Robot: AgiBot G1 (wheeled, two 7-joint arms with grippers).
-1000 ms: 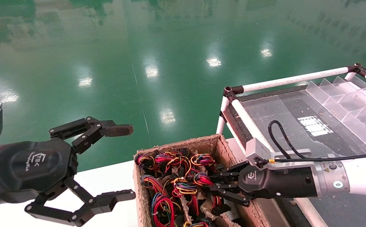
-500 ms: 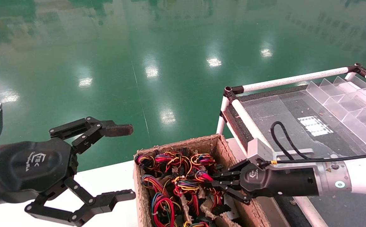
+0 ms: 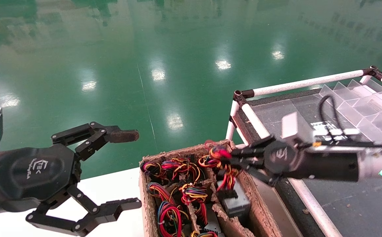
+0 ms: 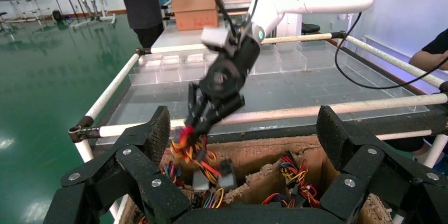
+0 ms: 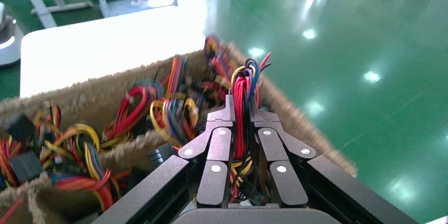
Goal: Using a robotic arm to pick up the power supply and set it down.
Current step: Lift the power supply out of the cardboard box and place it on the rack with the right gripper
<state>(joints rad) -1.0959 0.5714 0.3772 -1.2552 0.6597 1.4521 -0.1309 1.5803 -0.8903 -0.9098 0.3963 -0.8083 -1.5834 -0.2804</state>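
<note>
The green floor [image 3: 164, 59] fills most of the head view, way behind the cardboard box [image 3: 144, 197]. Right of the box there's a rack [image 3: 263, 128] with white tubes round a dark top, and clear dividers [image 3: 365, 108] at its far right corner. A white table [image 3: 112, 187] sits left of the box, touching its left wall.

The box is split into compartments and stuffed with wire bundles [image 3: 171, 210], red, yellow and black mostly.

The left gripper [image 3: 125, 171] hangs just left of the box over the white table, fingers spread wide with nothing between them. Upper fingertip has a rough brown pad.

The right arm [image 3: 329, 161] reaches in over the rack toward the box's far right corner. The right gripper [image 3: 228, 158] is pinched tight on the tied wires of the power supply [image 3: 235, 200]. In the right wrist view you can see the red and yellow strands squeezed between the two fingers [image 5: 219, 150]. The silver-grey body dangles below the bundle, tilted, in the right-hand compartment of the box, still below the rim. Can't tell if it's touching the cardboard.
</note>
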